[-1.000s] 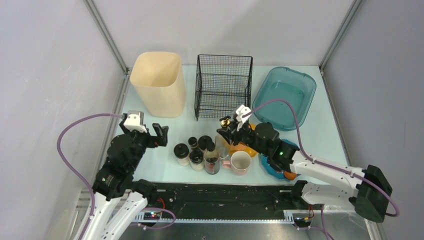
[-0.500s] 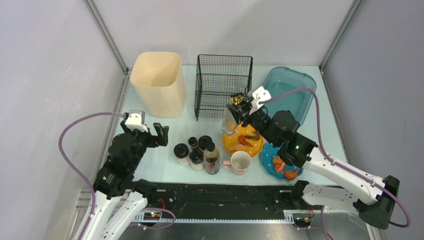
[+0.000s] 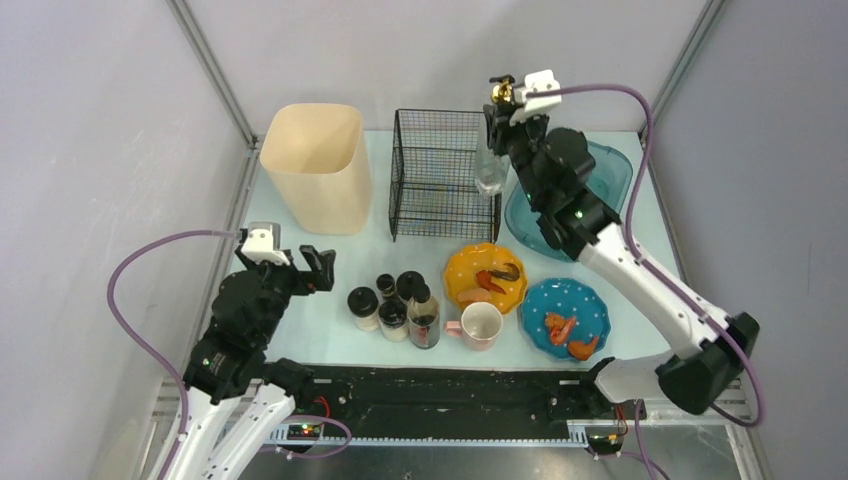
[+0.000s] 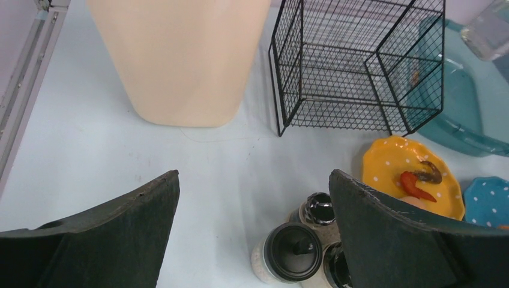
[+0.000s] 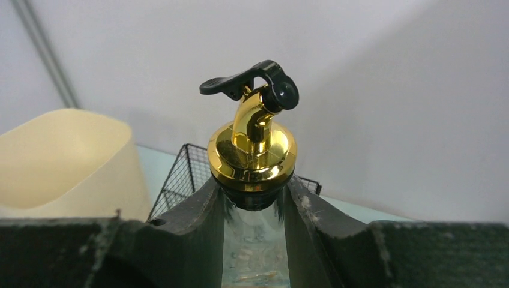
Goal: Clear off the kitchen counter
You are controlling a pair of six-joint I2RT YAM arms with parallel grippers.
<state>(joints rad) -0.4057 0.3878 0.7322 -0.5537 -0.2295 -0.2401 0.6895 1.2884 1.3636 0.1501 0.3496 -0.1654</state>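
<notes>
The right tool (image 3: 497, 113) is now high in the upper middle of the overhead view. It has climbed in the last second from the centre of the frame, where it sat low among the crockery. Its jaws are partly closed on the neck of a clear glass bottle with a gold pourer spout (image 3: 489, 172), gripping just under the gold collar. The bottle hangs upright above the edge where the black wire basket (image 3: 445, 170) meets the translucent teal plastic tub (image 3: 610, 168); I cannot tell which one it is heading for.

So one item is off the pale mint-blue bench (image 3: 400, 255), which fills the middle of the frame, though it is not yet put away. The lift also uncovers the yellow dotted plate (image 3: 485, 278) and the blue dotted plate (image 3: 565, 318). These, the pink mug (image 3: 480, 325) and the dark-lidded jars (image 3: 395, 300) remain to clear.

The left tool (image 4: 253, 175) has not moved. It is wide open and empty at lower left.
</notes>
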